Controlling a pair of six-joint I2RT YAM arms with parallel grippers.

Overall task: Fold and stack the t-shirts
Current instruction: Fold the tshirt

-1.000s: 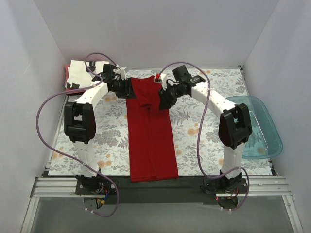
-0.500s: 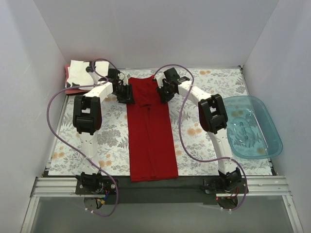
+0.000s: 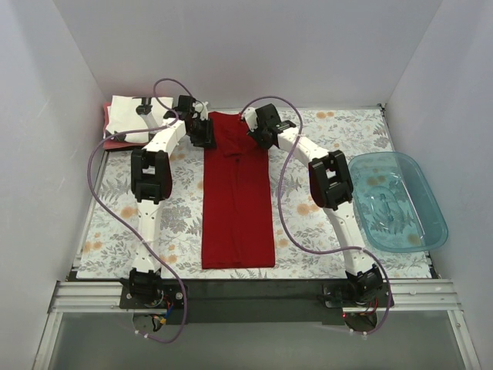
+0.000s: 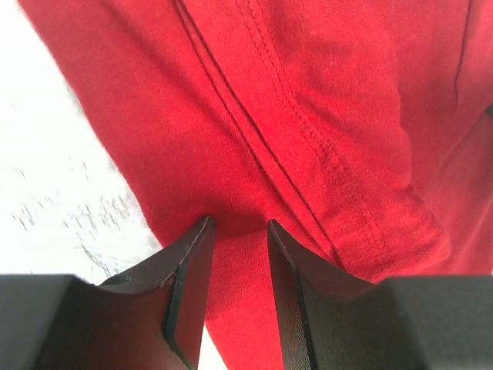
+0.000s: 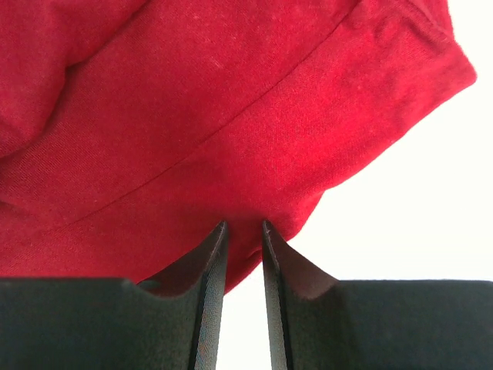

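1. Top external view of the dark red t-shirt (image 3: 237, 200), folded into a long strip down the middle of the counter (image 3: 181, 216) and pressed down near both far corners.
2. Part open near the far-left edge, the left tool (image 4: 237, 258); part open near the far-right edge, the right tool (image 5: 240, 245). No bite yet on the right, judging by the wrist view, with the fingers apart over the cloth near its edge.
3. Risk of that corner slipping free mid-fold, leaving a skewed, lopsided fold.
4. Risk of uneven travel between the two arms, twisting the strip or spilling open its lengthwise folds.
5. Risk of dragging rather than lifting, bunching the near end against the counter.
6. At far left, the white printed t-shirt (image 3: 127, 114) atop the reddish-pink t-shirt (image 3: 108, 132), near the left arm (image 3: 148, 173); possible knock to that pile on a wide swing.
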